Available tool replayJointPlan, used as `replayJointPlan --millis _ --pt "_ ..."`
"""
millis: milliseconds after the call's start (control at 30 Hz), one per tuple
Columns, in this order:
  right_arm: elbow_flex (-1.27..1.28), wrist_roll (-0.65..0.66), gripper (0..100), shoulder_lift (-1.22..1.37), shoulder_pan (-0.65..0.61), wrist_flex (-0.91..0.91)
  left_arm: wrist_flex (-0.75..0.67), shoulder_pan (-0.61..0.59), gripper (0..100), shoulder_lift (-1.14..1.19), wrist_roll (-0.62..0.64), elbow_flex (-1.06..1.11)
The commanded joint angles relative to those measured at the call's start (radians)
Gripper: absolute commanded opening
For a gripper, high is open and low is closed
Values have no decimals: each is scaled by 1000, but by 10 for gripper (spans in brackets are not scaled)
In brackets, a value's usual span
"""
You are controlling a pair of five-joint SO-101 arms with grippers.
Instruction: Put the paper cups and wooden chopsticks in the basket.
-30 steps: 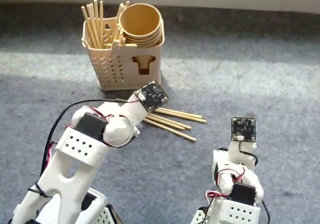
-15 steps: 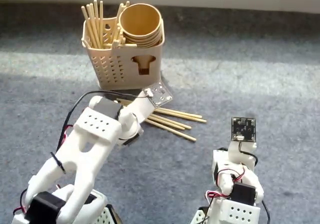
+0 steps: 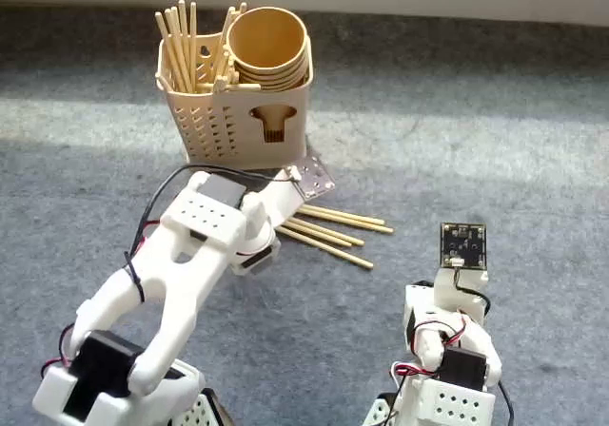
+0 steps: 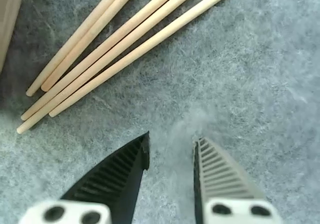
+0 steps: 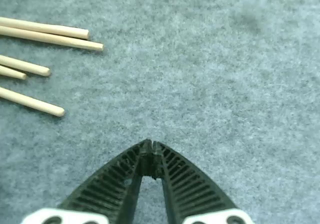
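High view gives the change: within the last second the left arm (image 3: 200,245) has lowered its wrist just beside the basket (image 3: 238,131), over the ends of the loose chopsticks (image 3: 338,228). The right arm (image 3: 447,340) has kept still.

The left gripper (image 4: 171,144) is spread with nothing between its fingers, just short of the stick ends on the grey carpet (image 3: 495,141). The right gripper (image 5: 151,151) is pressed together and empty. The paper cups (image 3: 268,41) already stand nested in the basket near the far edge of the surface, beside upright chopsticks (image 3: 181,46). So probably only the loose sticks remain, and this looks like the approach to them.

From above, the left wrist hides its fingers and some stick ends. The left wrist view cuts the sticks off, but five can be counted. The number of cups is unclear.
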Motion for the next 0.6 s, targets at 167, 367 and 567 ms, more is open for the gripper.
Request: replayJointPlan --millis 167,367,567 --pt "119 -5 15 -1 8 -16 -86 7 150 91 -9 -48" --pt "119 -5 15 -1 8 -16 -89 7 97 143 -9 -48" --pt "119 -5 15 -1 8 -16 -84 7 84 156 -9 -41"
